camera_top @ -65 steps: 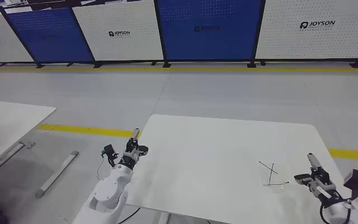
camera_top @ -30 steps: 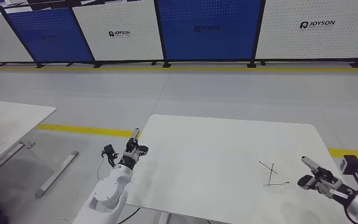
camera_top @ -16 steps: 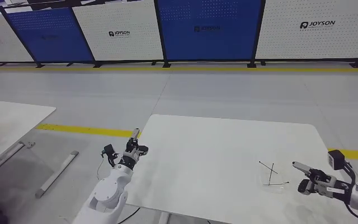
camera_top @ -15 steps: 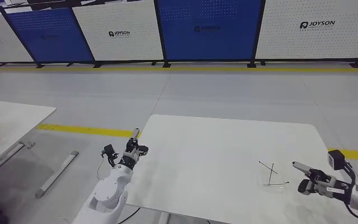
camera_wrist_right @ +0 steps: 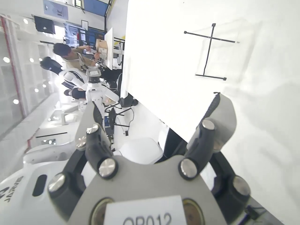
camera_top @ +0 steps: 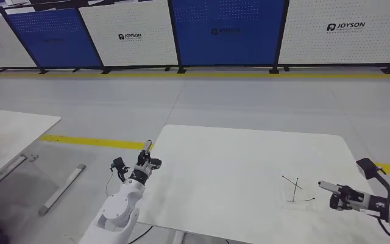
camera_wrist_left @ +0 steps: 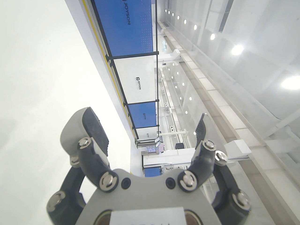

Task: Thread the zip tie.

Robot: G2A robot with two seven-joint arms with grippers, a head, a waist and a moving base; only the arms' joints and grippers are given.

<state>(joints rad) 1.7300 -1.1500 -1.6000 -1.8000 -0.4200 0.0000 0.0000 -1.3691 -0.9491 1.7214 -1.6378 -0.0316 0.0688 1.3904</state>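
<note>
Three zip ties [camera_top: 297,189] lie crossed on the near right of the table [camera_top: 244,158], the middle one running near-to-far. The right hand [camera_top: 326,190], released and empty, sits just right of them. The left hand [camera_top: 146,152], also released, is well apart at the left edge.

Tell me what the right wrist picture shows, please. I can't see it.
The right gripper is open at the edge of a white table. Ahead of it, three thin black zip ties lie crossed on the table, untouched.
</note>
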